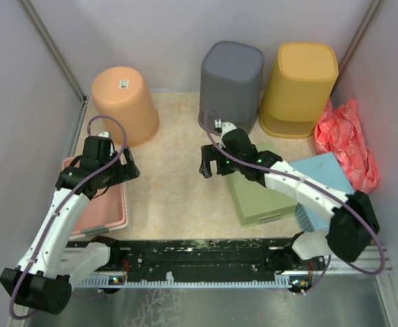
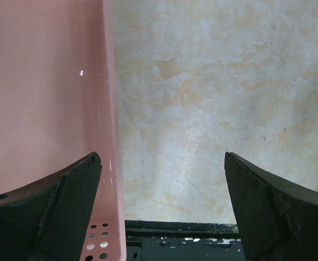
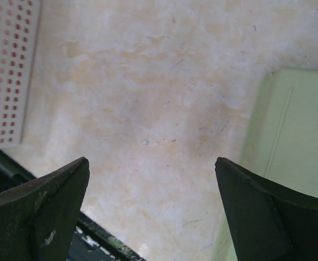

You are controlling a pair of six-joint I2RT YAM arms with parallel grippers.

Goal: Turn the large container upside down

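Note:
Three tall containers stand base-up along the back wall: an orange bucket (image 1: 124, 102), a grey bin (image 1: 232, 82) and a yellow bin (image 1: 300, 85). Which of them is the large container I cannot tell. My left gripper (image 1: 125, 165) (image 2: 161, 156) hangs open over the right edge of a pink basket (image 1: 100, 211) (image 2: 44, 92), holding nothing. My right gripper (image 1: 210, 167) (image 3: 151, 160) is open too, over bare table between the pink basket (image 3: 9, 65) and a green box (image 1: 257, 201) (image 3: 295, 141), just in front of the grey bin.
A light blue basket (image 1: 328, 174) lies under the right arm, beside the green box. A red plastic bag (image 1: 349, 139) is bunched against the right wall. Grey walls close in the table on three sides, and a black rail (image 1: 206, 255) runs along its near edge.

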